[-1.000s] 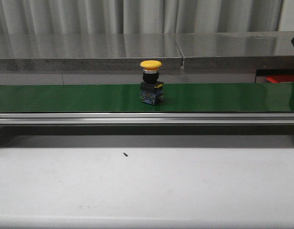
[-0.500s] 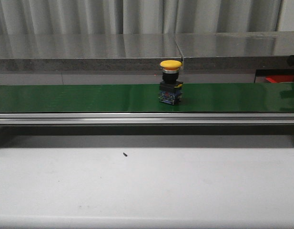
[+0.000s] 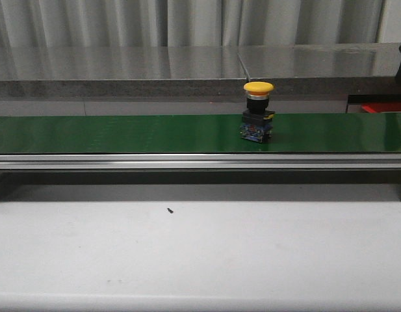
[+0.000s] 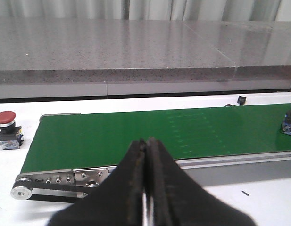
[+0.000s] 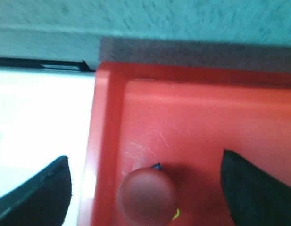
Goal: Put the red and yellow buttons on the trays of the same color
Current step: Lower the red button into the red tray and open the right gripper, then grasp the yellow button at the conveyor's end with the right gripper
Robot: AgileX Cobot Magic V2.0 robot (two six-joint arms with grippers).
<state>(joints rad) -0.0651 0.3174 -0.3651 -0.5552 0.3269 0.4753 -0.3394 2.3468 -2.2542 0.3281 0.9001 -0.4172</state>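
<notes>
Upright on the matte green conveyor belt [image 3: 122,133] stands a yellow button [image 3: 258,112], its smooth domed mushroom cap sitting on a black collar above a boxy dark base with blue parts; it is right of the belt's middle in the front view, and shows as a sliver at the edge of the left wrist view. Along the belt's near side runs a brushed aluminium rail [image 3: 200,161], and behind it a speckled grey stone-like ledge [image 3: 122,68] with a glossy top. The pale tabletop [image 3: 200,260] carries one tiny dark speck [image 3: 170,210].

From the left wrist, the left gripper [image 4: 146,155] has its two black, tapered fingers pressed together (only a hairline between them), holding nothing, above the belt's near edge. A red button [image 4: 6,126], round-capped on a black block, stands on the white surface just off the belt's roller end.

From the right wrist, the right gripper [image 5: 145,188] is spread wide, its dark fingertips [image 5: 39,190] far apart over a glossy, faintly scratched red tray [image 5: 192,122]. Between them, resting in the tray, is a blurred red button cap [image 5: 147,195], untouched by either finger
</notes>
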